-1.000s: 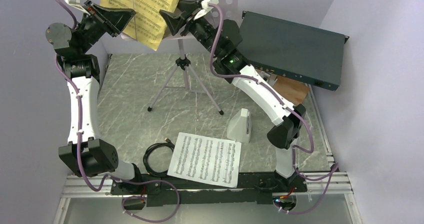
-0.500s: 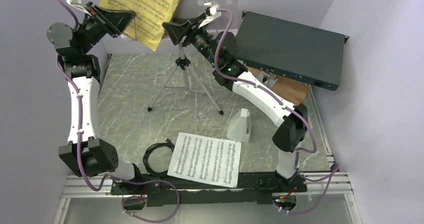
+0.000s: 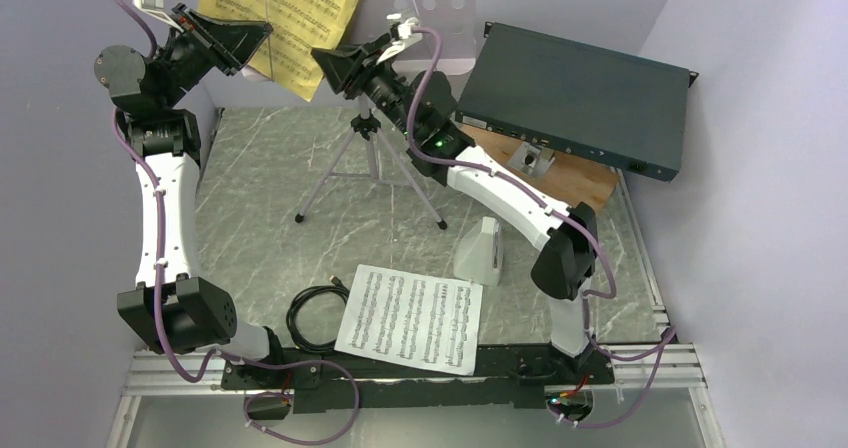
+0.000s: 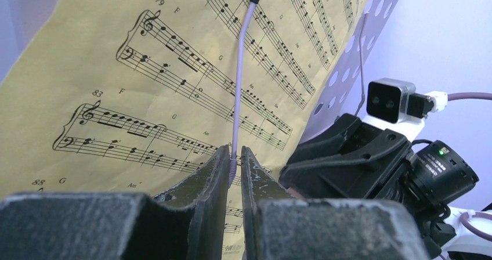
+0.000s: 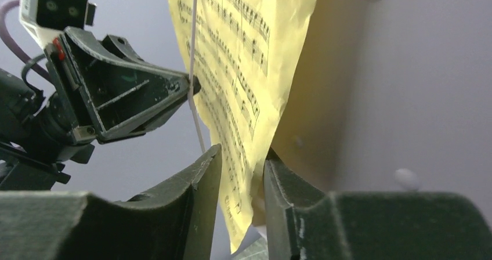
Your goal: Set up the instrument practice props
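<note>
The yellow sheet-music page [image 3: 285, 18] leans on the pale grey perforated music stand [image 3: 450, 18], which stands on its silver tripod [image 3: 365, 158] at the back. My left gripper [image 3: 268, 30] is shut on the stand's thin page-holder wire [image 4: 241, 68], with the spring end pinched between its fingers [image 4: 220, 167]. My right gripper [image 3: 318, 56] is open. Its jaws straddle the yellow page's lower corner [image 5: 243, 173], with a gap on the left side. A white sheet-music page [image 3: 410, 318] lies flat near the front. The white metronome [image 3: 480, 250] stands beside it.
A coiled black cable [image 3: 315, 318] lies left of the white page. A large dark-green flat box [image 3: 580, 98] rests tilted at the back right over a wooden board [image 3: 580, 180]. Walls close in on the left, the right and behind the stand.
My right gripper has swung left from the stand's desk to the yellow page's lower corner, and its jaws have narrowed. The left gripper has kept its hold and its place.
</note>
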You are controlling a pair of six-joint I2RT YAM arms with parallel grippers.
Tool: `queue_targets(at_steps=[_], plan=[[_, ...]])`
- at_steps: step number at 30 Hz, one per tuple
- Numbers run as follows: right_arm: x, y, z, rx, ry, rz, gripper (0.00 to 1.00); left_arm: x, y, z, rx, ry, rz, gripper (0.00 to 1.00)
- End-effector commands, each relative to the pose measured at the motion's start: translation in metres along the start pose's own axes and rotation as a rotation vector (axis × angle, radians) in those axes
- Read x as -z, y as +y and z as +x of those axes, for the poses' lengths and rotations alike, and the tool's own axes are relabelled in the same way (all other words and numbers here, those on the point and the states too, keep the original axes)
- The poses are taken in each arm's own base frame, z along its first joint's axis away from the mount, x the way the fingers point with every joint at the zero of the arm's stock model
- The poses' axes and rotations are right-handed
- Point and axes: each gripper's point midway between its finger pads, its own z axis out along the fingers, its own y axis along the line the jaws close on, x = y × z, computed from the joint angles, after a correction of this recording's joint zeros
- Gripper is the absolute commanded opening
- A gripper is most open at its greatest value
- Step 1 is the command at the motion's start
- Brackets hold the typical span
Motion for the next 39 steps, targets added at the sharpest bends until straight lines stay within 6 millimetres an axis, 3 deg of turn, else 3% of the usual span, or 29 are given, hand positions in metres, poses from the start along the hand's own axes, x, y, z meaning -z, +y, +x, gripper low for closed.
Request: queue_targets(at_steps=[1, 6, 14, 20, 26, 32, 39], plan=[[-0.006, 0.001, -0.014, 0.049, -0.052, 0.041, 0.31, 0.004, -0.028, -0.013, -0.064, -0.012, 0.051, 0.18], [-0.010, 0.006, -0.031, 0.144, -0.106, 0.017, 0.00, 0.005, -0.027, -0.011, -0.066, -0.007, 0.045, 0.18], [-0.022, 0.042, -0.048, 0.351, -0.053, -0.177, 0.00, 0.006, -0.026, -0.009, -0.066, -0.005, 0.048, 0.14], [-0.011, 0.043, -0.061, 0.473, -0.022, -0.171, 0.00, 0.006, -0.024, -0.007, -0.064, -0.003, 0.049, 0.08], [-0.008, 0.044, -0.066, 0.522, -0.001, -0.180, 0.00, 0.005, -0.025, -0.007, -0.051, -0.006, 0.063, 0.12], [-0.016, 0.041, -0.047, 0.669, 0.080, -0.245, 0.00, 0.005, -0.025, -0.006, -0.034, -0.005, 0.075, 0.19], [-0.013, 0.033, -0.038, 0.818, 0.147, -0.304, 0.00, 0.003, -0.028, -0.006, -0.023, -0.001, 0.098, 0.23]])
